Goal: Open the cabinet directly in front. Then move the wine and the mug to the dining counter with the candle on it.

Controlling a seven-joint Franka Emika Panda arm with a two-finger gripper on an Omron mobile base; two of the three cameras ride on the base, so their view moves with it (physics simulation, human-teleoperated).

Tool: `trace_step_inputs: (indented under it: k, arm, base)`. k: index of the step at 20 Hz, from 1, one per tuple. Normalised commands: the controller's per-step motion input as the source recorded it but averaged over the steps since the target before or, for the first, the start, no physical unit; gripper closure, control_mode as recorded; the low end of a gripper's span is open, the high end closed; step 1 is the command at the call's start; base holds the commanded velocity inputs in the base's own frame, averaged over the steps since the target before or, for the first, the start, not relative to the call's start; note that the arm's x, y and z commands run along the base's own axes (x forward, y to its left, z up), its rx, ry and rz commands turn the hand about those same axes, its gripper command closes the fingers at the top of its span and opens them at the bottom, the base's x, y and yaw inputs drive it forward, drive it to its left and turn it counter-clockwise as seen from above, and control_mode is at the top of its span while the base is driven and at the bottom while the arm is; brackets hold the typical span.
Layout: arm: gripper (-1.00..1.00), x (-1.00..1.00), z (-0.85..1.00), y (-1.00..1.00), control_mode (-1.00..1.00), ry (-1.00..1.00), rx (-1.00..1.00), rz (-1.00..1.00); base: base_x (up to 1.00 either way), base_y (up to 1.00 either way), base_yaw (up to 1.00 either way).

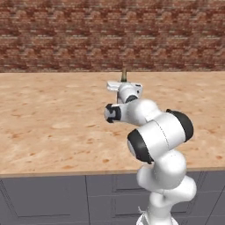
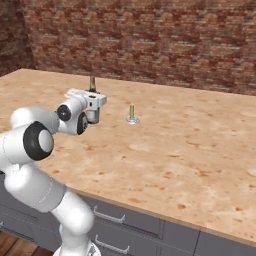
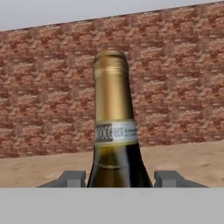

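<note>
My gripper (image 3: 118, 177) is shut on the wine (image 3: 114, 131), a dark bottle with a tan foil neck and a pale label band. It holds the bottle upright, one finger against each side of its shoulder. Over the dining counter (image 2: 190, 150), the wine's neck (image 2: 92, 82) sticks up above the white hand, and the gripper (image 2: 93, 115) sits low near the stone top. From the left the neck (image 1: 124, 74) rises behind the hand. I cannot tell whether the bottle's base touches the top. The candle (image 2: 132, 114) stands on its small dish just right of the bottle. The mug and the cabinet are out of view.
A red-brown brick wall (image 1: 110, 35) backs the counter. Grey drawers (image 2: 125, 220) with short handles run under its front edge. The broad tan top (image 1: 48, 123) stretches left and right of the arm.
</note>
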Motion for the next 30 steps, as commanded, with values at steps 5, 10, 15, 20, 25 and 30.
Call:
trace_step_inputs:
  k: [5,10,15,20,25,30]
  arm:
    - [1.00,0.26,-0.56,-0.07,-1.00,0.00,-0.07,0.00]
    - [1.00,0.00,-0.36,0.00,-1.00,0.00,-0.04,0.04]
    - [1.00,0.00,0.00,0.00,-1.00,-0.02,0.00,0.00]
    - [1.00,-0.05,-0.43,0.00,-1.00,-0.06,-0.06,0.00]
    - [1.00,-0.01,-0.42,0.00,-1.00,-0.18,-0.09,0.01]
    - [1.00,-0.45,-0.63,-0.32,-1.00,-0.30,-0.02,0.01]
  base:
    - [0.00,0.00,0.00]
    - [0.00,0.00,0.00]
    - [0.00,0.00,0.00]
    - [0.00,0.00,0.00]
    - [0.00,0.00,0.00]
    - [0.00,0.00,0.00]
